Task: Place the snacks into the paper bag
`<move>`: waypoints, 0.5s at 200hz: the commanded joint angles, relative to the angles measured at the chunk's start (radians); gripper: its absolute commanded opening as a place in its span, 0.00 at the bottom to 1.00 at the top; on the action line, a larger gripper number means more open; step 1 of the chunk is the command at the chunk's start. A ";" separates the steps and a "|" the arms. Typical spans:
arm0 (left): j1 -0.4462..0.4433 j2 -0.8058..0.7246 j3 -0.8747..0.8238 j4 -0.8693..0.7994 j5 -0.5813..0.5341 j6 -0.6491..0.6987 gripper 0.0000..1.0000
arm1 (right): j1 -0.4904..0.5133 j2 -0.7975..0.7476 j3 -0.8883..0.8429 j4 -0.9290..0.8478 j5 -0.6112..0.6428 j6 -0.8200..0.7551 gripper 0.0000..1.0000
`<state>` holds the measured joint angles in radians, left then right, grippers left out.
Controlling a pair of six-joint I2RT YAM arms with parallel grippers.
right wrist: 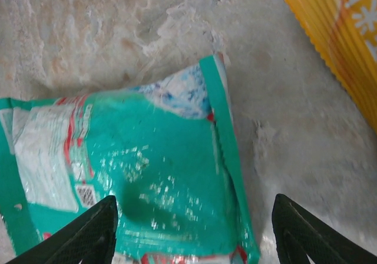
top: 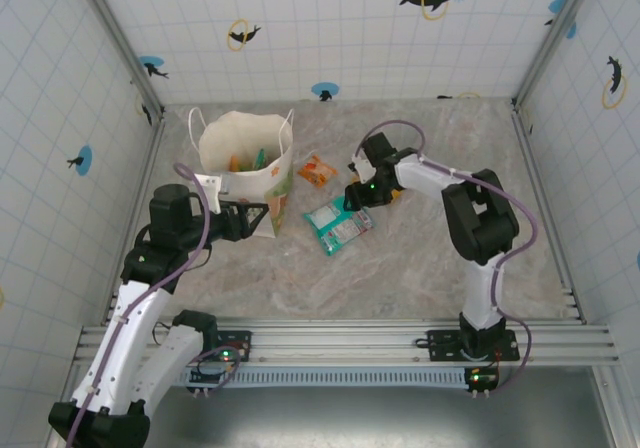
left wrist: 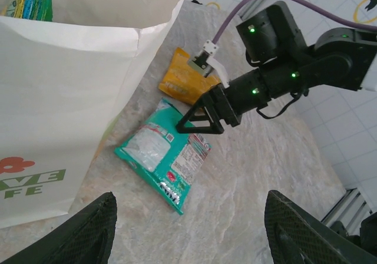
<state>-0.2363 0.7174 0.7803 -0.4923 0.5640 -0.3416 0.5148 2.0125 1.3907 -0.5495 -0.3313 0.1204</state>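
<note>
The table has a pale marbled top. White tiled walls with dolphin stickers stand around it, and a metal rail runs along the bottom of the overhead view.

The paper bag stands open in the upper left of the table. It is white, with a red-and-green logo on its front, and packets in orange and green show inside its mouth. The left hand sits just beside the bag's front, fingers spread wide and holding nothing.

A green packet lies flat near the middle of the table, just right of the bag. It is shiny and crinkled, with white and red print. The right hand hovers right over its upper end, fingers wide apart on either side and gripping nothing. An orange packet lies just above the green one, between the bag and the right hand, apart from both.
</note>
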 commanded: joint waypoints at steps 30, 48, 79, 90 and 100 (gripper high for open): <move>0.003 0.000 -0.010 0.013 -0.019 -0.037 0.66 | -0.007 0.089 0.068 -0.027 -0.109 0.000 0.66; 0.002 -0.001 -0.010 0.014 -0.024 -0.036 0.66 | -0.007 0.102 0.064 -0.023 -0.111 0.003 0.56; 0.003 -0.001 -0.012 0.018 -0.026 -0.034 0.66 | -0.007 0.091 0.034 -0.009 -0.112 -0.002 0.36; 0.004 -0.001 -0.015 0.018 -0.026 -0.033 0.66 | -0.007 0.075 0.016 0.002 -0.115 -0.003 0.29; 0.003 0.000 -0.017 0.023 -0.024 -0.030 0.65 | -0.007 0.059 0.001 0.015 -0.123 -0.003 0.23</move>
<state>-0.2363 0.7181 0.7784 -0.4889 0.5449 -0.3676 0.5049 2.0800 1.4330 -0.5369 -0.4503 0.1200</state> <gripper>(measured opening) 0.658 0.283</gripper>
